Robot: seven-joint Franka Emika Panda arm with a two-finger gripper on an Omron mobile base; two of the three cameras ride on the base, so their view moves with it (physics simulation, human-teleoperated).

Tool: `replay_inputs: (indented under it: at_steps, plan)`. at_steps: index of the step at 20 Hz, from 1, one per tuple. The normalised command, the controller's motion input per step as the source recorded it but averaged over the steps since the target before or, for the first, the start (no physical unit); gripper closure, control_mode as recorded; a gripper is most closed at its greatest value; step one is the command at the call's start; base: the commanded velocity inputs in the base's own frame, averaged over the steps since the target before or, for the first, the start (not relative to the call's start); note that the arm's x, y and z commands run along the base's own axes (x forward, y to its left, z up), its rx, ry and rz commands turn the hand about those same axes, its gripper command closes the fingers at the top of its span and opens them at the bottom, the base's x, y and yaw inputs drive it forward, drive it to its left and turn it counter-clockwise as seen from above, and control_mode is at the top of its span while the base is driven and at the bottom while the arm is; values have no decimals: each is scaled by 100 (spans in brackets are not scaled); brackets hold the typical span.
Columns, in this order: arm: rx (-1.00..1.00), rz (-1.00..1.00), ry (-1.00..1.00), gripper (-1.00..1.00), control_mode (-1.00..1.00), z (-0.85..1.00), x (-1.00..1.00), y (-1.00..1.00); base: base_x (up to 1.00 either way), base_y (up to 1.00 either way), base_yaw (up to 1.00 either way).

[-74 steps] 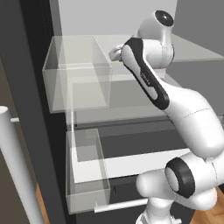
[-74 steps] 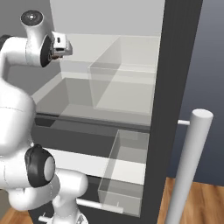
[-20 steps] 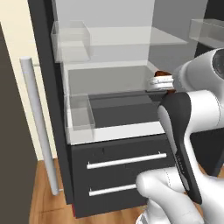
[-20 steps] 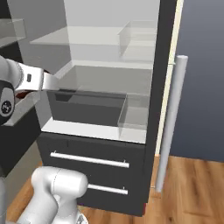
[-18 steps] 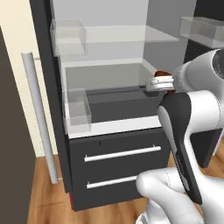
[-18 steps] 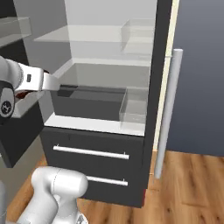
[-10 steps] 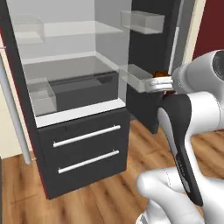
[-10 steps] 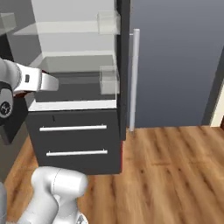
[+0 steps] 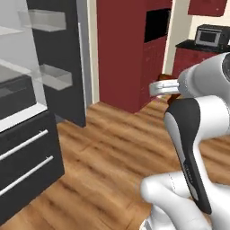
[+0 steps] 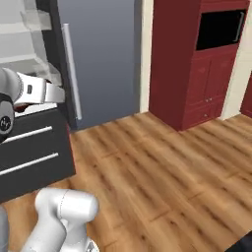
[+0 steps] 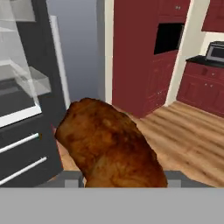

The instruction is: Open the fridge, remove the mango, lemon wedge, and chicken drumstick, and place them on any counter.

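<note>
My gripper (image 11: pixel 124 177) is shut on the chicken drumstick (image 11: pixel 109 144), a reddish-brown meat piece that bulks large in the hand view. In the left base view the gripper (image 9: pixel 158 87) stands out to the left of my white forearm, over the wooden floor. The fridge (image 9: pixel 22 134) stands open at the left, with glass shelves, door bins and two lower drawers (image 9: pixel 24 155). Its open right door (image 10: pixel 98 59) carries a long silver handle (image 10: pixel 71 74). The mango and the lemon wedge are out of view; a black counter shows at the right, under the microwave.
A tall red cabinet with a dark oven (image 10: pixel 206 54) stands beyond the fridge door. Further right runs a red cabinet row with a microwave (image 9: pixel 211 36). Wooden floor (image 10: pixel 162 167) stretches open between the fridge and these cabinets.
The whole picture has swung to the right: the base has turned away from the fridge, which has slid to the left edge. The gripper has kept the drumstick throughout.
</note>
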Motion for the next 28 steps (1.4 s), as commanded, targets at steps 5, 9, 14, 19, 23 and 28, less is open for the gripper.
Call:
replay_inputs:
  at_steps: [5,9,14,19,23,28]
  plan:
    - [0,0,0,100,100,0,0,0,-35,0,-89]
    - [0,0,0,100,100,0,0,0,-24,-7,-89]
    - [0,0,0,100,100,0,0,0,10,-18,-72]
    - [0,0,0,100,100,0,0,0,70,-10,-5]
    - [0,0,0,100,100,0,0,0,23,-47,0]
    - [0,0,0,100,100,0,0,0,-84,-70,-9]
